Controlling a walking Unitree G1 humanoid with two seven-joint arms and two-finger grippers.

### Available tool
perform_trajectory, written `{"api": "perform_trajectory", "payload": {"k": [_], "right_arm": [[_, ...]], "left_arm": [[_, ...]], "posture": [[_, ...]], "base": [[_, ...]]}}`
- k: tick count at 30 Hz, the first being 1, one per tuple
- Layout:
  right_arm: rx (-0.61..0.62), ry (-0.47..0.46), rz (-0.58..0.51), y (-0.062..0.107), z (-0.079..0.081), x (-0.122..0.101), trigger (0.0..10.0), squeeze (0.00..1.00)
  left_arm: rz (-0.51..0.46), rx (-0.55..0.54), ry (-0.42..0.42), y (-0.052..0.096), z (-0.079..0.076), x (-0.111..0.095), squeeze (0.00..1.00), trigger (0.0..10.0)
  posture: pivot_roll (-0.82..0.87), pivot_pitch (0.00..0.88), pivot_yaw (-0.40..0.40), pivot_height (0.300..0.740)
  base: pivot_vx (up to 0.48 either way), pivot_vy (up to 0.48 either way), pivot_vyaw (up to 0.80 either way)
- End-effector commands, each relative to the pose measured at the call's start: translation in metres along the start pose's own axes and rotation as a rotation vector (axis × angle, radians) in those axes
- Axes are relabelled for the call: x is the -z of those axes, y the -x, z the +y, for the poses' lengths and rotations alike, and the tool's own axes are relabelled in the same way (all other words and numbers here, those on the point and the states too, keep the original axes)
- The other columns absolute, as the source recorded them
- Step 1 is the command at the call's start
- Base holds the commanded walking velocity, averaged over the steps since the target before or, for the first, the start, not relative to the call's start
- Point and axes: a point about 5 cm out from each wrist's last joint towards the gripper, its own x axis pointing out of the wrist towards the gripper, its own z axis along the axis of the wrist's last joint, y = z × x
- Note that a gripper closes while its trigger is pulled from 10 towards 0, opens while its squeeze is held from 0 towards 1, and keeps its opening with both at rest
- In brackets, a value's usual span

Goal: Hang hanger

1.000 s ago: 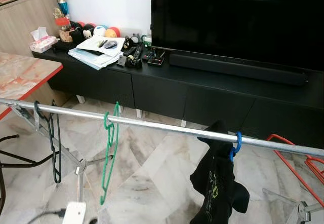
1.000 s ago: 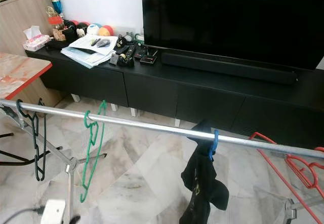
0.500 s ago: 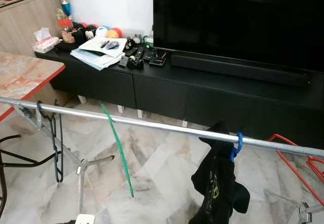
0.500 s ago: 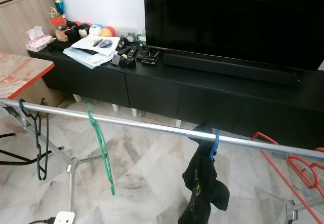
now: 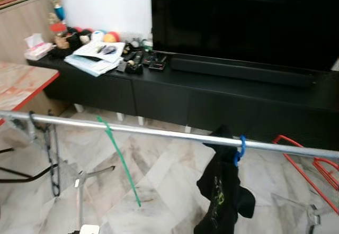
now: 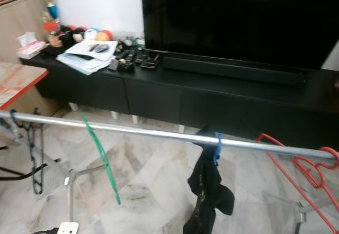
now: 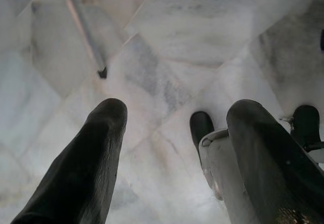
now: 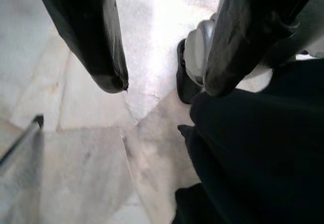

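Your green hanger (image 5: 119, 162) hangs on the rail (image 5: 159, 133), far above both grippers, left (image 7: 169, 127) and right (image 8: 164, 84), spread wide, empty.

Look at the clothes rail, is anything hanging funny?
Yes. The thin green plastic hanger hooked on the silver metal rail slants sideways, its bottom end kicked toward the middle, while the black wire hanger near the rail's left end hangs straight down. The black garment droops bunched from a blue hook.

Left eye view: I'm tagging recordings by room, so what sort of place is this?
Most likely a home living room: a large television on a long black TV cabinet, marble floor tiles, and a metal clothes rail carrying hangers.
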Motion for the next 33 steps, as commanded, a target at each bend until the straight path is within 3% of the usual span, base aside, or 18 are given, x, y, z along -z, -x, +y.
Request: {"api": "perform_trajectory", "payload": {"k": [1, 16, 22, 33], "right_arm": [[0.003, 0.000, -0.004, 0.0004, -0.0004, 0.0018, 10.0, 0.00], [0.004, -0.015, -0.006, 0.0004, -0.0007, 0.0016, 10.0, 0.00], [0.003, -0.014, -0.004, 0.0004, -0.0003, 0.0016, 10.0, 0.00], [0.001, -0.008, -0.012, 0.0004, 0.0002, 0.0011, 10.0, 0.00]], "left_arm": [[0.040, -0.008, 0.008, 0.0028, 0.0008, 0.0126, 0.00, 10.0], [0.058, -0.010, 0.021, 0.0038, 0.0033, 0.0168, 0.00, 10.0], [0.062, -0.009, 0.022, 0.0041, 0.0036, 0.0179, 0.00, 10.0], [0.068, -0.016, 0.026, 0.0050, 0.0066, 0.0204, 0.00, 10.0]], "posture": [[-0.04, 0.056, 0.019, 0.740], [-0.04, 0.058, 0.020, 0.740], [-0.04, 0.057, 0.019, 0.740], [-0.04, 0.055, 0.020, 0.740]], "base": [[0.000, 0.000, 0.00], [-0.289, 0.000, 0.00], [-0.342, 0.000, -0.74], [-0.342, 0.000, 0.00]]}}
